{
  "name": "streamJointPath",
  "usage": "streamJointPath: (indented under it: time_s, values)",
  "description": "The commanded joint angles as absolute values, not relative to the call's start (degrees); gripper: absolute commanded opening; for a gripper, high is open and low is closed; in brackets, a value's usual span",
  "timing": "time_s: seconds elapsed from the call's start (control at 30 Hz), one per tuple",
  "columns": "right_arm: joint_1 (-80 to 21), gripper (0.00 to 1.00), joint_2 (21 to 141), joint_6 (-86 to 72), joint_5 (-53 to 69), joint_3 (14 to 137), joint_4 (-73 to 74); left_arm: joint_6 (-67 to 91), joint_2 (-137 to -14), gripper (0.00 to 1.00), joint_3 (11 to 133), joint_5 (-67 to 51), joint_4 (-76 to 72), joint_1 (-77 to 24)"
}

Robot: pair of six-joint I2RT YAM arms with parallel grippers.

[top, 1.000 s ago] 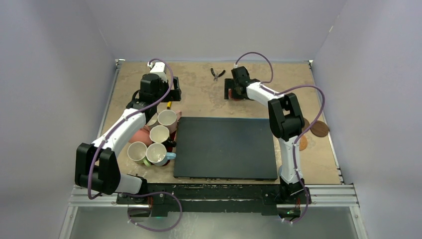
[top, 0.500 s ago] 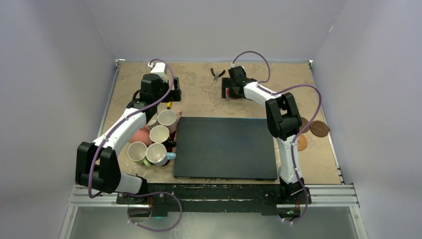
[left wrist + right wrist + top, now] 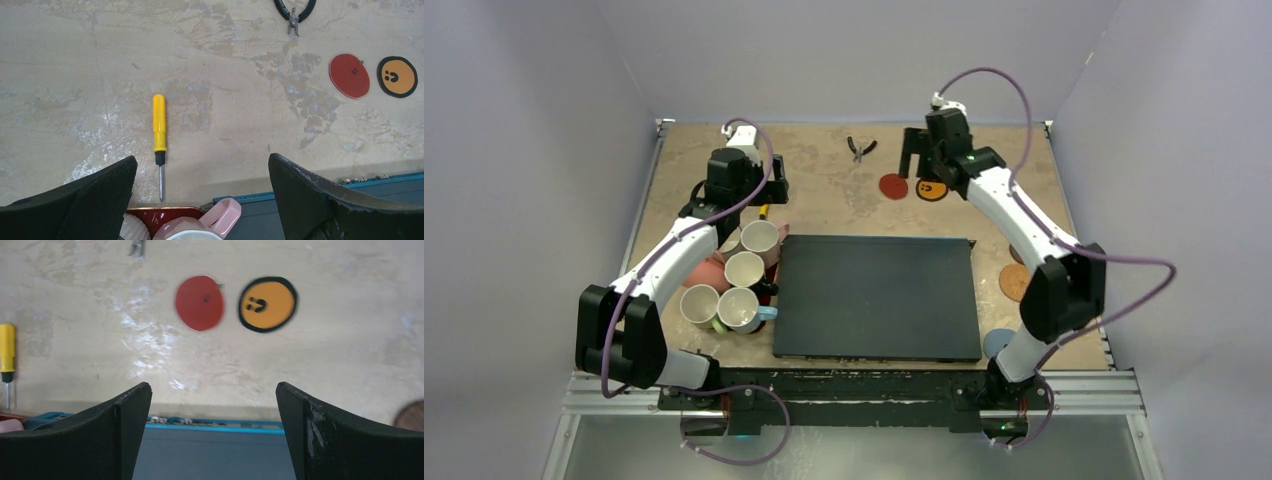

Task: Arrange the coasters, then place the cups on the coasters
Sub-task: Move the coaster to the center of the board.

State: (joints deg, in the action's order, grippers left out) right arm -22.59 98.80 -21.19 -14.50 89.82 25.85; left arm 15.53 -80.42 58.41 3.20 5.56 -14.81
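Red coaster (image 3: pixel 199 303), thin flat disc, lies beside black-rimmed yellow coaster (image 3: pixel 267 304).

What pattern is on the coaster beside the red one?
Coaster: orange-yellow, black rim, small black marks; clearest in right wrist view.

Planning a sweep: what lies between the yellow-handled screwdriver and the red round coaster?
Bare tabletop only, per the left wrist view, from yellow-handled screwdriver to red round coaster.
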Motion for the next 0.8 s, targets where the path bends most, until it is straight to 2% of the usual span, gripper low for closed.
streamJointPath:
  time_s: [0.0,0.13,0.27,0.4,0.77]
  values:
    - [-14.7,0.98,92.8,-24.7,-15.3,80.4,31.7,16.4,-79.7,0.98,61.1,3.3,5.1,-15.3]
    - [-4.5,0.98,85.7,-29.5,-13.4,71.4,29.5,16.9,-79.1,0.98,61.1,2.6,4.7,-15.5]
    - [-0.3,0.98,82.9,-31.7,-20.1,65.6,26.7,16.9,-78.9,0.99,61.4,2.4,5.0,-15.5]
    - [5.4,0.97,85.4,-30.9,-15.6,62.8,22.5,17.2,-78.8,0.99,61.4,2.1,5.0,-15.5]
    - [6.7,0.87,95.4,-32.1,-13.9,64.4,17.6,17.2,-78.9,0.98,61.3,2.1,4.8,-15.5]
